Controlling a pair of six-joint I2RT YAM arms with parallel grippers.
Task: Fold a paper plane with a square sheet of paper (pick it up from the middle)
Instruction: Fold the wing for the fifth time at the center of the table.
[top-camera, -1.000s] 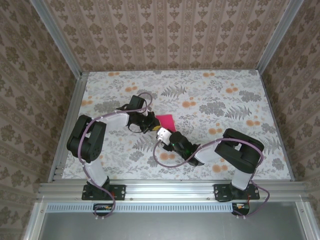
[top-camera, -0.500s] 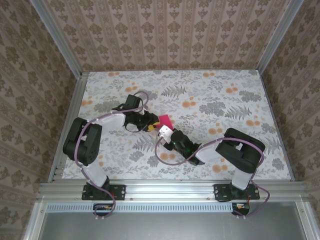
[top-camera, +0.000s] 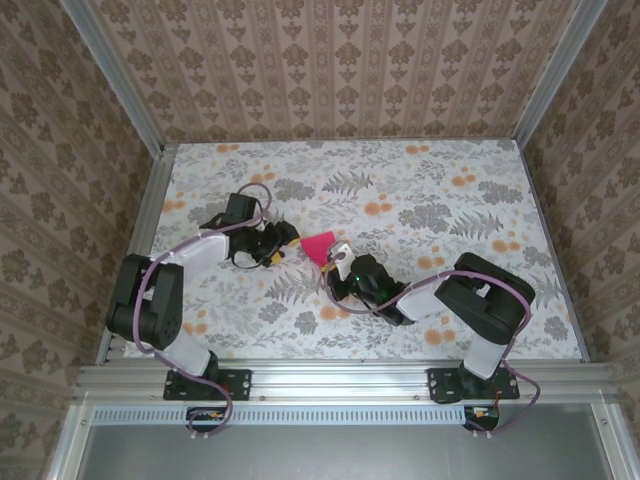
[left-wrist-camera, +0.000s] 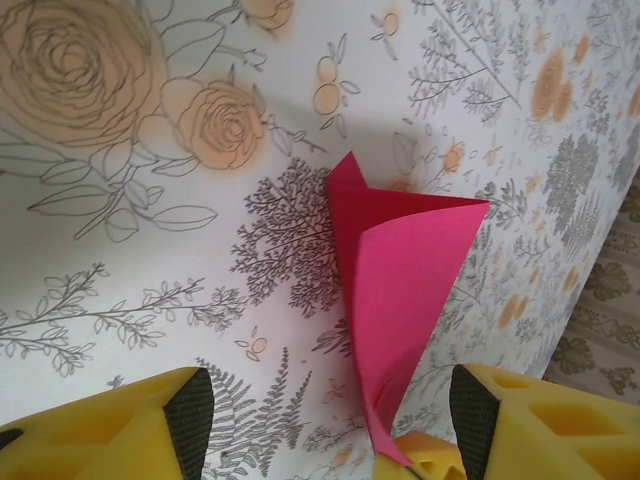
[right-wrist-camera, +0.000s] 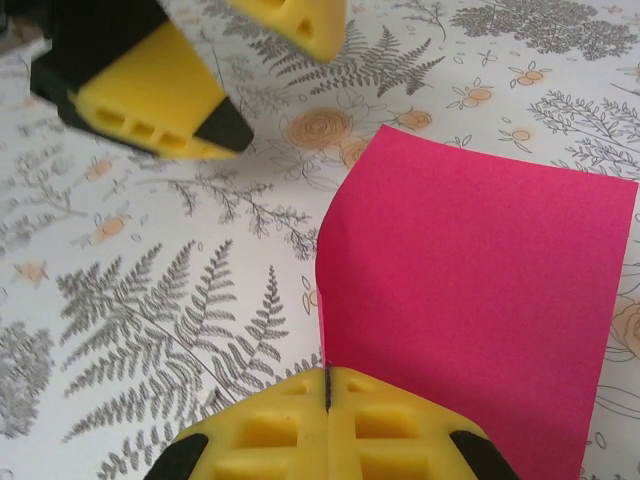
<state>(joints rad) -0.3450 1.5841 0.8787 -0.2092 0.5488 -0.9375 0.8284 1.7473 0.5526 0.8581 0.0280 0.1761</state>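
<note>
Floral table (top-camera: 450, 200), just left of centre: the square sheet of paper (top-camera: 320, 245) is held partly up off it, bent over in one loose fold, with no dart shape yet. Looks early: sharp creases, nose and wings are all left to do. Right gripper (right-wrist-camera: 328, 392) clenched on the sheet's near edge. Left gripper (left-wrist-camera: 320, 405) just left of it, jaws apart, grasping nothing.

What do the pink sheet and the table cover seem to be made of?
The square sheet of paper looks like thin matte paper: it curls softly, without shine. The table cover is a smooth flat sheet with a printed flower pattern, perhaps vinyl or paper; I cannot tell which.
</note>
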